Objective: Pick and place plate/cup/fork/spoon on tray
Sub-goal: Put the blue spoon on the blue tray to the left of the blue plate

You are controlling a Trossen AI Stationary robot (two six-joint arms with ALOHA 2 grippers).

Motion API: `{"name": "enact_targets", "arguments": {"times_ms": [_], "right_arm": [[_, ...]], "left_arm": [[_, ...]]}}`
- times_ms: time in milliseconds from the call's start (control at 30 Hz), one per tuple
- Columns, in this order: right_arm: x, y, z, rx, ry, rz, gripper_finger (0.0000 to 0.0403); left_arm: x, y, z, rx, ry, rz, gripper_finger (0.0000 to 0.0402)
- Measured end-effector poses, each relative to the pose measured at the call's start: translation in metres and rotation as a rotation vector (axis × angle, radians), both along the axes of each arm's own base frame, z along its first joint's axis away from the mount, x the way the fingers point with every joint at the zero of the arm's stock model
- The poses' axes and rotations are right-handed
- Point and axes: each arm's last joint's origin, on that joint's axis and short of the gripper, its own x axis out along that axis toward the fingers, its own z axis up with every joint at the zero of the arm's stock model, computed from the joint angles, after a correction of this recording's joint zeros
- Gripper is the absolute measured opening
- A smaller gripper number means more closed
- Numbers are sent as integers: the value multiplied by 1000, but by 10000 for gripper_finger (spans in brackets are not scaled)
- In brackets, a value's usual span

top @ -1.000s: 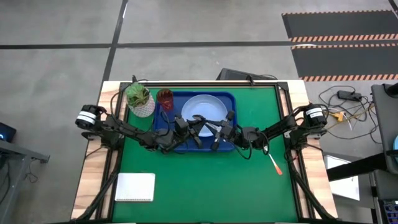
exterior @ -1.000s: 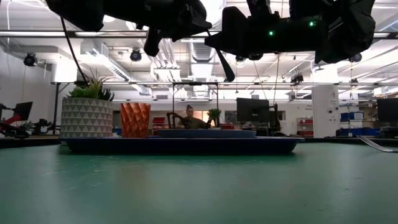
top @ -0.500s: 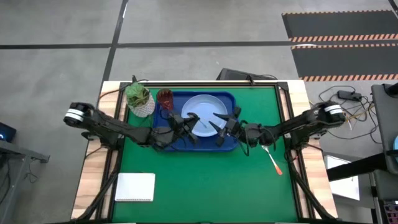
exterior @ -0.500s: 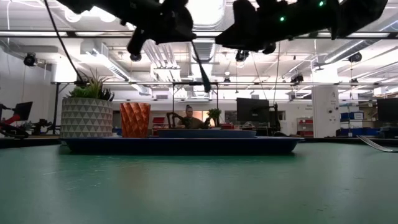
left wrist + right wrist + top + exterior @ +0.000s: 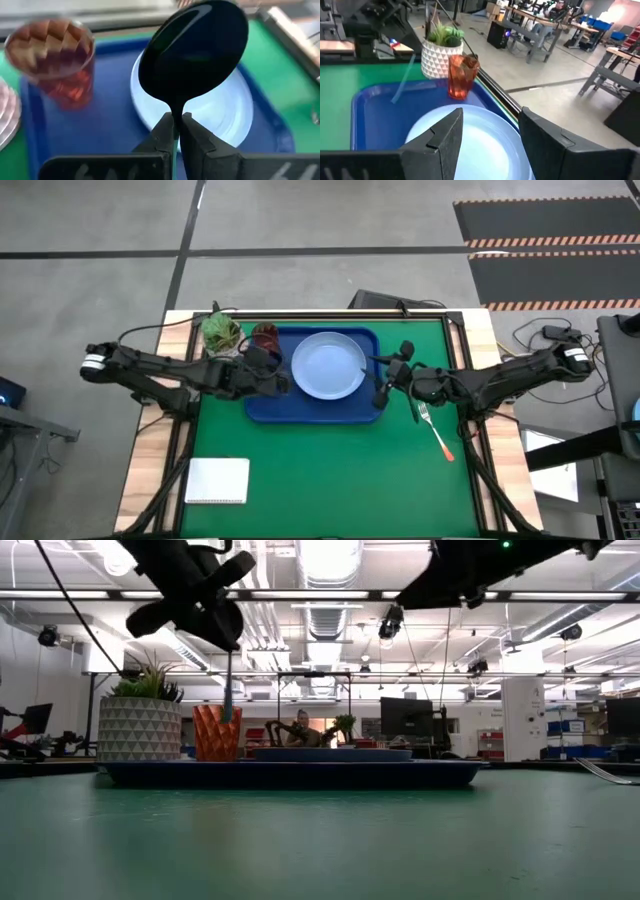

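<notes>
The dark-blue tray (image 5: pixel 312 408) lies at the table's far middle. The light-blue plate (image 5: pixel 328 366) lies flat in it, and the red cup (image 5: pixel 265 335) stands upright in its far left corner. My left gripper (image 5: pixel 272 380) is above the tray's left part, beside the cup, shut on the spoon (image 5: pixel 192 50). My right gripper (image 5: pixel 385 380) is open and empty above the tray's right rim. The fork (image 5: pixel 437 432) lies flat on the green mat to the right of the tray. My left gripper pinches the spoon's thin neck (image 5: pixel 176 111), just under the dark bowl, between its two fingertips (image 5: pixel 165 127). The fingers come from the table's left. The spoon is lifted clear with its bowl up, and its light-blue handle (image 5: pixel 229 690) hangs straight down above the tray.
A white pot with a green plant (image 5: pixel 222 335) stands just left of the cup, close to my left arm. A white notepad (image 5: pixel 218 480) lies at the near left. The green mat in front of the tray is bare. A person (image 5: pixel 303 725) sits in the room far behind the table.
The two grippers, close together over the plate, have drawn apart. My left gripper has gone toward the table's left edge with the spoon, to beside the cup; the spoon, slanted before, now hangs straight. My right gripper has gone right, off the plate to the tray's right rim.
</notes>
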Motion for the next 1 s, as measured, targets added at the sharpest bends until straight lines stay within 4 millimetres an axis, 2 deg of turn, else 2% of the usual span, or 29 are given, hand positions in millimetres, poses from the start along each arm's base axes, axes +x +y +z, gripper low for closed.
{"name": "enact_targets", "arguments": {"times_ms": [233, 367, 500, 667, 1000], "right_arm": [[-10, -2, -1, -38, 27, -9, 180], [-11, -2, -3, -45, 45, -8, 180], [-13, -2, -7, -58, 98, -5, 180], [-15, -2, -6, -63, 110, -4, 175], [-15, -5, -8, -76, 135, -12, 158]], "left_arm": [[9, 18, 2, -233, 262, 5, 0], [17, 30, -6, -254, 399, -31, 0], [21, 39, -13, -394, 424, -135, 0], [20, 53, -18, -505, 429, -163, 0], [18, 73, -22, -543, 426, -113, 0]]}}
